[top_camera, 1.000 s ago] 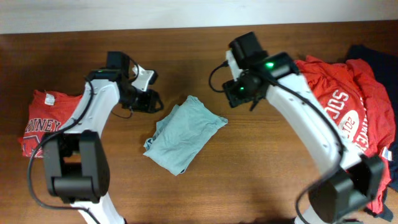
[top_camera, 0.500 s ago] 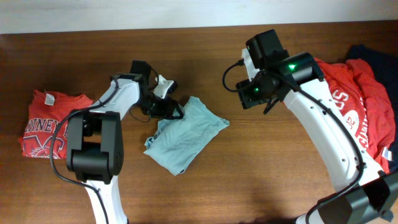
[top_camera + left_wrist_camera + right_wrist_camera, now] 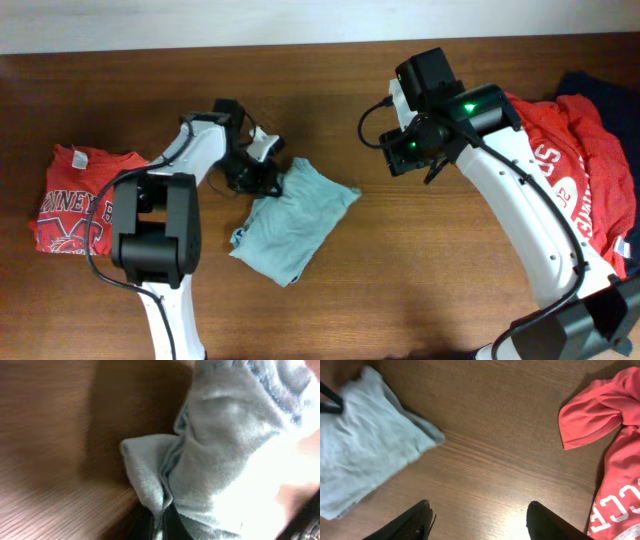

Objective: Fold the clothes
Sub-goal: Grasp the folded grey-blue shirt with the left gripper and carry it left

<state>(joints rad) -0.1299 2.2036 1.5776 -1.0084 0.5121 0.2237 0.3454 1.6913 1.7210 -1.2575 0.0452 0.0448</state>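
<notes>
A light blue garment [image 3: 295, 220] lies crumpled in the middle of the wooden table [image 3: 400, 280]. My left gripper [image 3: 268, 178] is at its upper left edge, shut on a fold of the fabric. The left wrist view shows the light blue garment [image 3: 225, 450] pinched between the dark jaws of my left gripper [image 3: 161, 527]. My right gripper [image 3: 405, 150] hovers to the right of the garment, over bare wood. In the right wrist view my right gripper [image 3: 479, 515] stands open and empty, with the light blue garment [image 3: 365, 435] at the left and a red shirt [image 3: 605, 425] at the right.
A heap of red printed shirts [image 3: 560, 170] lies at the right edge, with a dark navy garment [image 3: 600, 90] behind it. A folded red shirt [image 3: 75, 205] rests at the far left. The right arm's links cross above the red heap.
My left gripper reached the blue garment's upper left edge and shut on it, tugging the cloth slightly left. The right arm moved a little to the right, then held still.
</notes>
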